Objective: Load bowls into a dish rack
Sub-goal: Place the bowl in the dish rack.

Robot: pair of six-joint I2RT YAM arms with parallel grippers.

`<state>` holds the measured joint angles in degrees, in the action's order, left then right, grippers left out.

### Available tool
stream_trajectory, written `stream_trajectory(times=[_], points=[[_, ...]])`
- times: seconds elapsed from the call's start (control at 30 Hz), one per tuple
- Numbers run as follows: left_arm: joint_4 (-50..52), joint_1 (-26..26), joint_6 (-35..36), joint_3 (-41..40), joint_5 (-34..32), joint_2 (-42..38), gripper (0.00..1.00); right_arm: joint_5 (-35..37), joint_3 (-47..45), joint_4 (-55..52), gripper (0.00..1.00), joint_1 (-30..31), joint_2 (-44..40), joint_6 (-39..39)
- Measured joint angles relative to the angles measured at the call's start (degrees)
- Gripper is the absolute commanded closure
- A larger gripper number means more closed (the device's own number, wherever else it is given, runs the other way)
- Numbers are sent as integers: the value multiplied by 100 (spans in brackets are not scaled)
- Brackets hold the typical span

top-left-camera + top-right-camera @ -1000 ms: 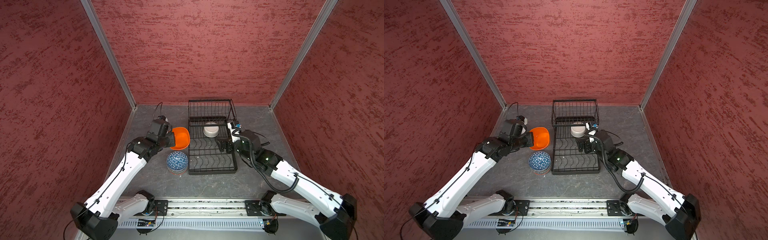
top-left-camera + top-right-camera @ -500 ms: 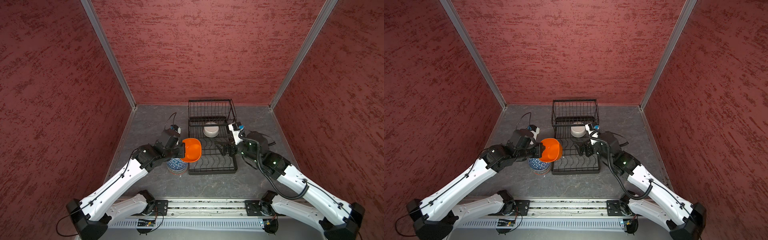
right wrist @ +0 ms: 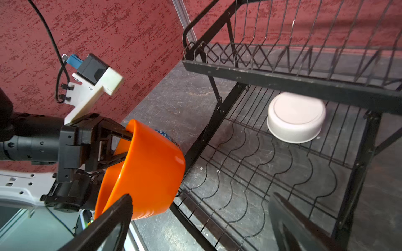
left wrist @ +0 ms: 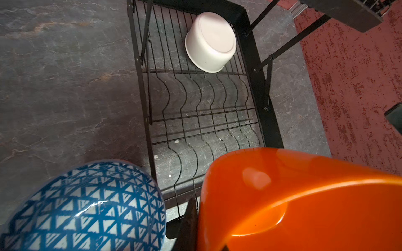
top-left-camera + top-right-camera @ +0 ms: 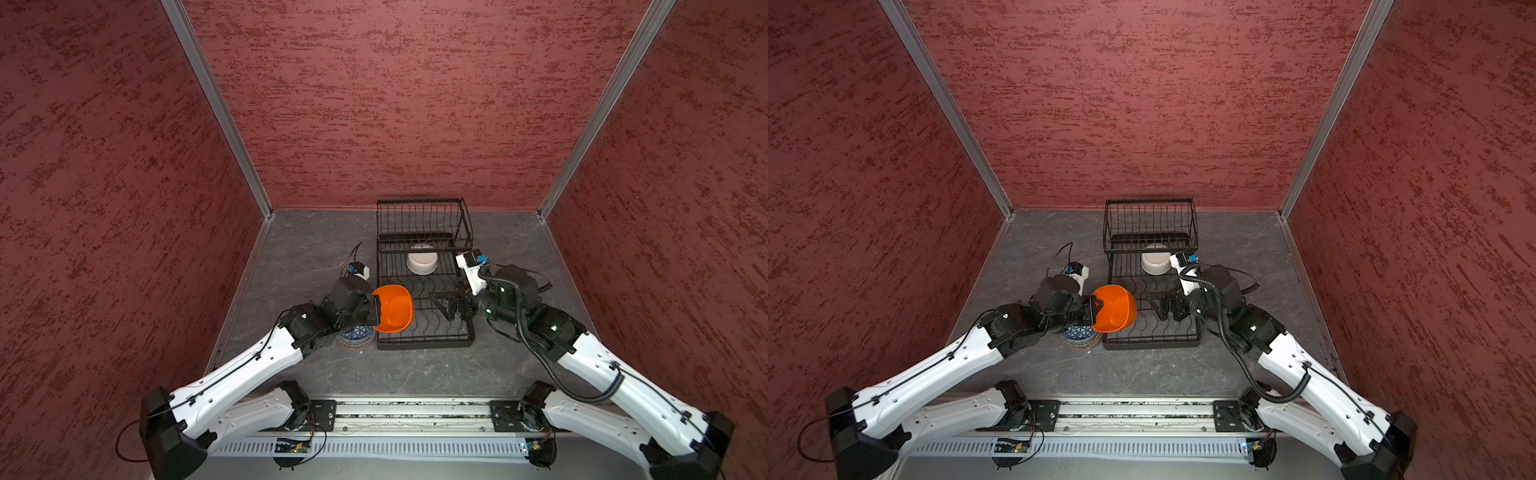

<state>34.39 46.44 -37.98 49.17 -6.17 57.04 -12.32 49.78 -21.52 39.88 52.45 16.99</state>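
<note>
My left gripper (image 5: 376, 311) is shut on the rim of the orange bowl (image 5: 392, 313), holding it tilted above the front left corner of the black wire dish rack (image 5: 424, 340). In the right wrist view one finger (image 3: 121, 134) lies inside the orange bowl (image 3: 143, 169) and one outside. A plain white bowl (image 5: 422, 262) sits upside down on the rack's base, under the raised basket. A blue-patterned bowl (image 5: 356, 334) stands on the floor left of the rack, partly under my left wrist. My right gripper (image 5: 442, 301) hovers open over the rack's middle, facing the orange bowl, nothing between its fingers.
The raised basket (image 5: 424, 224) stands at the rack's far end. Red walls enclose the grey floor (image 5: 311, 249) on three sides. A metal rail (image 5: 395, 415) runs along the front edge, with both arm bases on it.
My left arm has carried the orange bowl from beside the rack's left side, nearer and rightward, over the rack's front left corner. The right gripper has shifted slightly nearer, still open.
</note>
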Motion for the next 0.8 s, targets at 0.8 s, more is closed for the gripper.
stream_trajectory(times=[0.8], points=[[-2243,-251,-13,-874,538,-9,100,-1637,-68,190,1,-415,376,658]])
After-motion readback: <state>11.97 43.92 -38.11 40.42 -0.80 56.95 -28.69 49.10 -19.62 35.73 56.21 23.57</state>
